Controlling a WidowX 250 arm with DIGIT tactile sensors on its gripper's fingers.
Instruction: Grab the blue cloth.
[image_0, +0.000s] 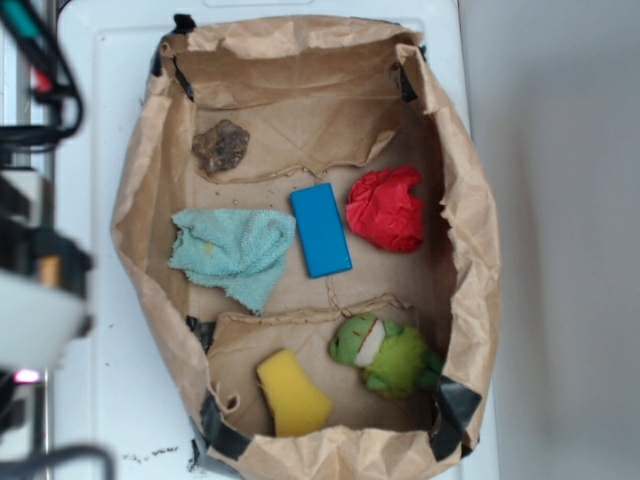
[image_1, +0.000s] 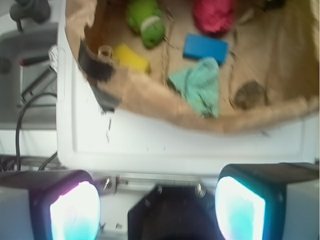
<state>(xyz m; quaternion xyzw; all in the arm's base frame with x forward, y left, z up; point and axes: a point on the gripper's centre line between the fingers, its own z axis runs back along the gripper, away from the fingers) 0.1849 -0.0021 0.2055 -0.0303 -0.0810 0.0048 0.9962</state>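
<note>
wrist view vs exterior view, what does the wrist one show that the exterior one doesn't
Only the wrist view clearly shows the gripper, its two fingers spread open with nothing between them, outside the bag and short of the white tray edge.

Only the exterior view shows the whole paper bag from above, all four walls.

Both show the blue cloth lying flat beside the blue block, plus the red cloth, green frog toy, yellow sponge and brown lump.

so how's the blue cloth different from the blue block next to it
The blue cloth is pale teal, soft and rumpled with frayed edges; the blue block is bright blue, flat and crisply rectangular. The cloth covers more of the floor than the block. Both lie inside the paper-lined box.
</note>
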